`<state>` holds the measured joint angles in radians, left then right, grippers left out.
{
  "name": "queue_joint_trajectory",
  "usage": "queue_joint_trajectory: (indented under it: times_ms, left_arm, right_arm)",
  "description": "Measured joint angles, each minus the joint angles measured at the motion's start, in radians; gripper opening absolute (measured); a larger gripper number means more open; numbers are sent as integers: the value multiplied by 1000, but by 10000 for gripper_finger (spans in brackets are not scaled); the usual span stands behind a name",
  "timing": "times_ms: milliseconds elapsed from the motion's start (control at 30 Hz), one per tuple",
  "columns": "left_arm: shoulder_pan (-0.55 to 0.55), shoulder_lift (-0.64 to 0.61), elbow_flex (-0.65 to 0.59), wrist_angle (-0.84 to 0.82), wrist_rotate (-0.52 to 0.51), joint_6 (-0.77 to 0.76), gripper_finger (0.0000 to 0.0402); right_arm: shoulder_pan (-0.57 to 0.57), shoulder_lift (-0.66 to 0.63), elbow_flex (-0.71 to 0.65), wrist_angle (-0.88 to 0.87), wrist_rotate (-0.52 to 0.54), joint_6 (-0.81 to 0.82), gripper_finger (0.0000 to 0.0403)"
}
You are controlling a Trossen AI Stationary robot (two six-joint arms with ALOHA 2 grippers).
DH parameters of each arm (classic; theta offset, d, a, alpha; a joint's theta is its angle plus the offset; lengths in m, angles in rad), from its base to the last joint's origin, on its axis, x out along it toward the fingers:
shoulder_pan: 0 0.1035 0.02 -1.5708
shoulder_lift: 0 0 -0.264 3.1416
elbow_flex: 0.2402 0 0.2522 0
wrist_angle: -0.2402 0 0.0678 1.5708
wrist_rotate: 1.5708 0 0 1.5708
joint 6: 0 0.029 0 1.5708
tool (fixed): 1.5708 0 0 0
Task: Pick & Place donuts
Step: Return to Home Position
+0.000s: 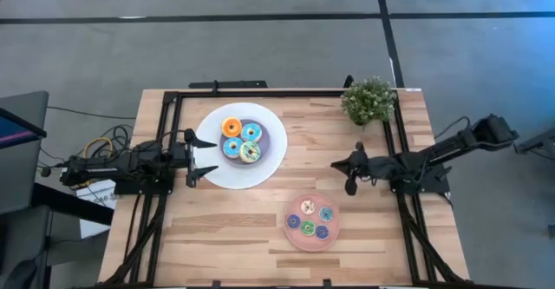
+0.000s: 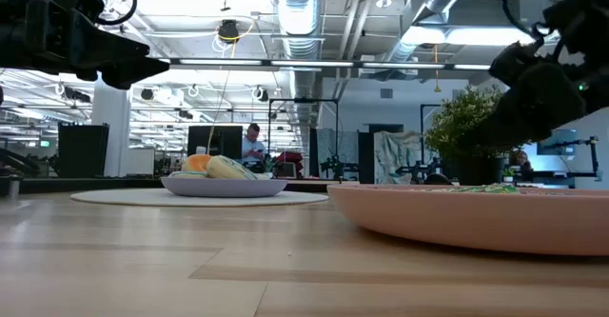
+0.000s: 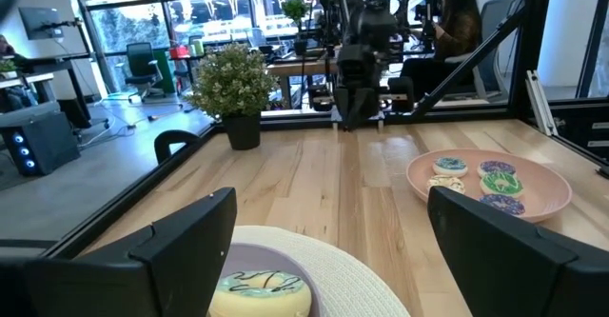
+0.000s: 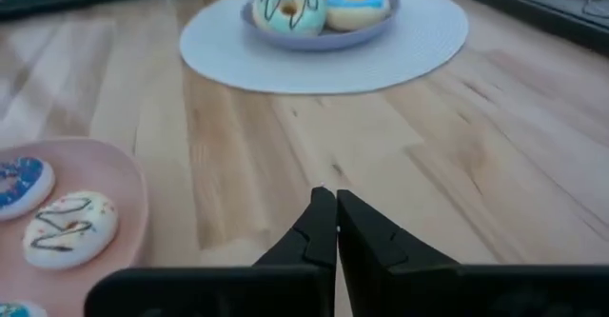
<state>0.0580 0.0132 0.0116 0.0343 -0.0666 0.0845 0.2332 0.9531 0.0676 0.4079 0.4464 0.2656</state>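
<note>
With donuts (image 1: 231, 127) all plated, only homing is being called for: left gripper (image 1: 212, 156) at 9 o'clock, fingers wide; right gripper (image 1: 336, 164) at 3 o'clock, closed, empty

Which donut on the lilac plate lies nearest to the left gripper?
The blue donut on the lilac plate's left half, by the orange donut; the other blue donut sits farther right.

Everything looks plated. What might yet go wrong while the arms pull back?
1. The open left claw hangs over the rim of the round white plate. If it dips while retracting, it might knock that plate and the four iced donuts on the lilac plate.
2. The shut right claw and its arm lie close to the small potted plant. A wide swing may tip it.
</note>
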Motion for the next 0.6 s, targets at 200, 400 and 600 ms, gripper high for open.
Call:
queue_joint_trajectory:
  times_ms: [200, 400, 600]
  left_arm:
    - [0, 0, 0, -1, -1, 1, 341]
    - [0, 0, 0, 0, 0, 5, 341]
    - [0, 0, 0, 0, 0, 2, 341]
  right_arm:
    - [-86, -95, -60, 60, -103, -49, 2]
    - [-130, -256, -60, -6, -161, -90, 1]
    - [-135, -494, -61, -213, -177, -56, 1]
